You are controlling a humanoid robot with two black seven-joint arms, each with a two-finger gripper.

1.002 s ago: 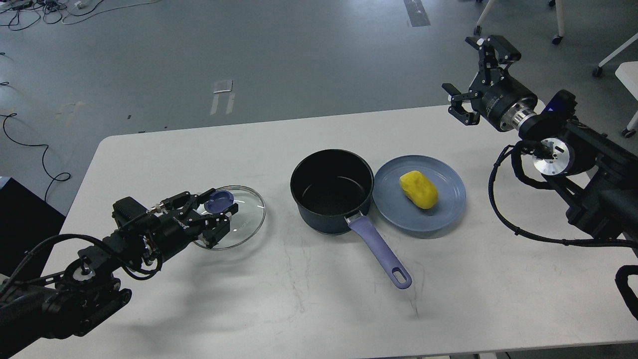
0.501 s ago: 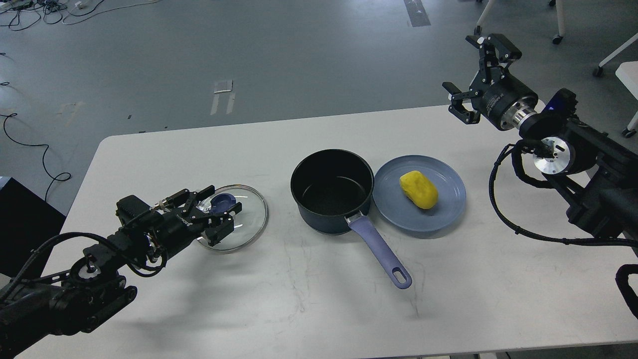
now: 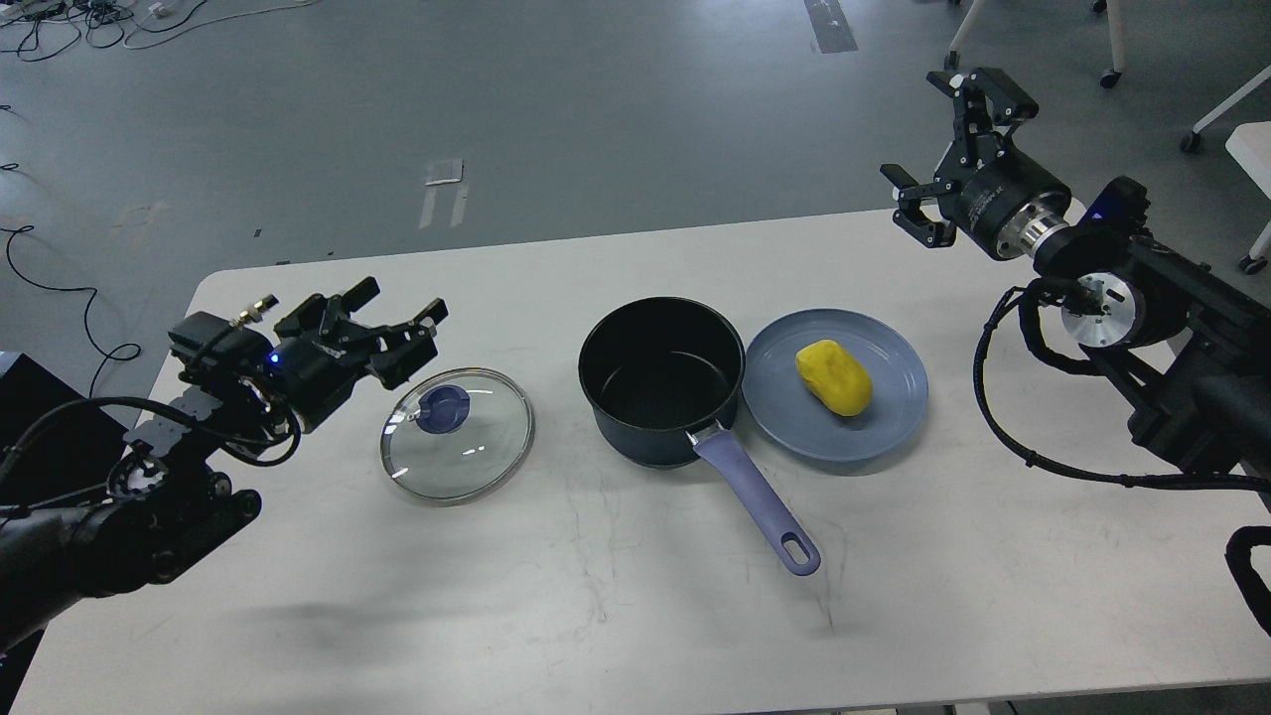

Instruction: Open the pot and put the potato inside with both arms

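Note:
The dark navy pot [image 3: 662, 379] stands open at the table's middle, its lavender handle [image 3: 757, 500] pointing toward the front right. The yellow potato [image 3: 833, 376] lies on a round blue plate [image 3: 894, 417] just right of the pot. The glass lid with a blue knob [image 3: 457, 434] lies flat on the table left of the pot. My left gripper [image 3: 392, 328] is open and empty, raised above and left of the lid. My right gripper [image 3: 943, 149] is open and empty, high over the table's far right edge, well away from the potato.
The white table [image 3: 596, 616] has a front edge near the bottom of the view. Beyond the far edge is grey floor with cables [image 3: 60, 288] at the left and chair legs [image 3: 1112, 60] at the far right.
My left gripper has let go of the lid's knob and risen up and to the left; the lid now lies flat on the table. The right arm has barely moved.

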